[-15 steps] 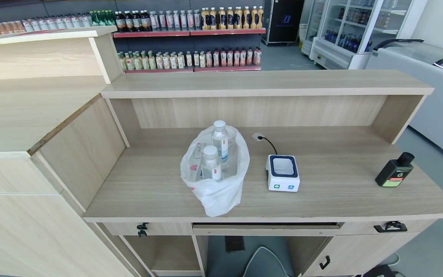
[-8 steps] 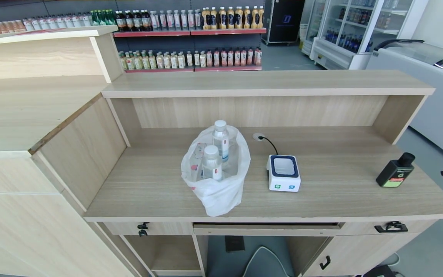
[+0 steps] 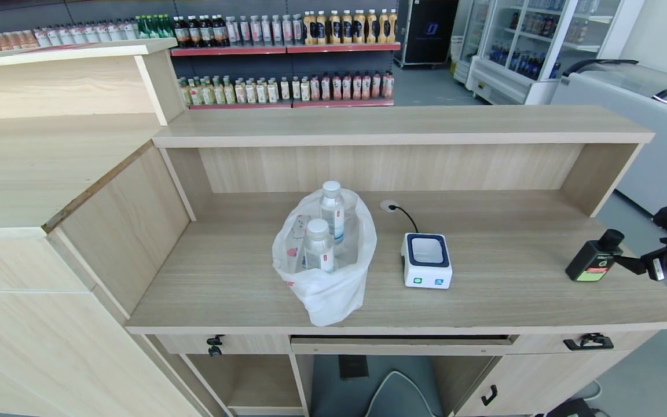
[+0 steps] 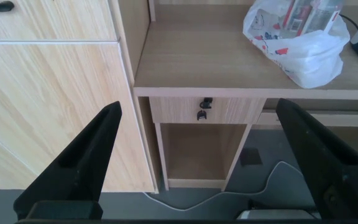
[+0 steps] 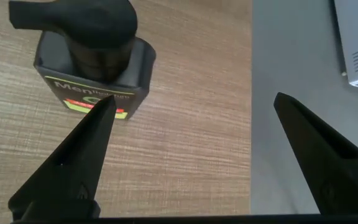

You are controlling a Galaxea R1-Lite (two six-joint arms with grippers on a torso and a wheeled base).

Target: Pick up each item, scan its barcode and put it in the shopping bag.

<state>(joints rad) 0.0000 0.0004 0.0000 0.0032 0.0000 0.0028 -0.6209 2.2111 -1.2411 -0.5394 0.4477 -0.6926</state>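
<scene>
The right gripper (image 5: pixel 192 99) has swung in beside the black bottle (image 3: pixel 594 258), jaws spread and empty, likely readying the next pickup.

The black bottle (image 5: pixel 79 87) has a green-and-red label with pale lettering, partly covered; only "Men" reads clearly.

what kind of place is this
Most likely a small shop's checkout: shelves of bottled drinks and glass-door fridges stand behind a wooden counter that carries a barcode scanner and a shopping bag.
</scene>
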